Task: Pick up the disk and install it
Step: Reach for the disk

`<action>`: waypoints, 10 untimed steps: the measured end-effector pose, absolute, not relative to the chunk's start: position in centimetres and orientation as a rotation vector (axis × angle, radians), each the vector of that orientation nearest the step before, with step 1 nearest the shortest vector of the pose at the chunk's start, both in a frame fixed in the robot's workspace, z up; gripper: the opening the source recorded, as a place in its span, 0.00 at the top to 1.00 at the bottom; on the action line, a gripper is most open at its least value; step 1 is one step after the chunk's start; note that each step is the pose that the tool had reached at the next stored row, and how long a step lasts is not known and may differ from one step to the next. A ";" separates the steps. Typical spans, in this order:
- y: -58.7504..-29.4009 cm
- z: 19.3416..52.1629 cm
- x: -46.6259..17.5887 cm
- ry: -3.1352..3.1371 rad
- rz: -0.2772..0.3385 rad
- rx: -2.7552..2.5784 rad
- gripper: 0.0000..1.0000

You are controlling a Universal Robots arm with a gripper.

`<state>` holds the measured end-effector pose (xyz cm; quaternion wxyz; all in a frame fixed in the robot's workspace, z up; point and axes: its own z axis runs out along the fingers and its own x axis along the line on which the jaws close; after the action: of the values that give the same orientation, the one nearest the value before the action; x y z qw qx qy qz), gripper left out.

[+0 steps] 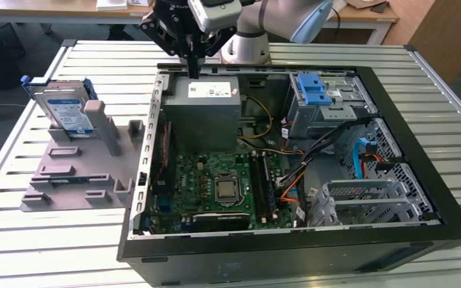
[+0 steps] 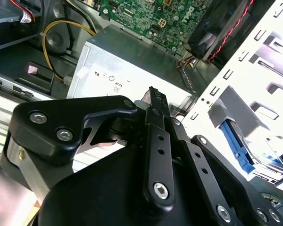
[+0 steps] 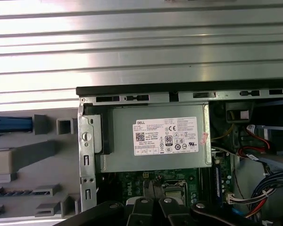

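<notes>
disk (image 1: 66,111) upright on grey holder (image 1: 78,174), bench (image 1: 46,252) edge at the exterior view's left; gripper (image 1: 192,71) (fingers (image 2: 158,122) pressed together, empty) above the grey metal box (image 1: 206,114).

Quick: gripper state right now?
Gripper: closed, holding nothing, above the grey metal box; the disk stands apart in the fixture.

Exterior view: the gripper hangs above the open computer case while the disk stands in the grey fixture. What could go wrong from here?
The black gripper hangs above the grey metal box with a white sticker; moving sideways might clip the case wall. The upright metal disk with blue rails could tip if nudged.
</notes>
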<state>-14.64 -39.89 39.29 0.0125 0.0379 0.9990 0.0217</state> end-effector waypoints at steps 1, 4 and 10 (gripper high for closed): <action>-39.9 39.3 -14.7 3.114 0.068 0.118 0.89; -39.9 39.3 -14.9 3.114 0.068 0.118 0.89; -39.9 39.2 -15.2 3.114 0.068 0.118 0.89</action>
<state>-15.23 -39.89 39.24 0.0121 0.0379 0.9990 0.0217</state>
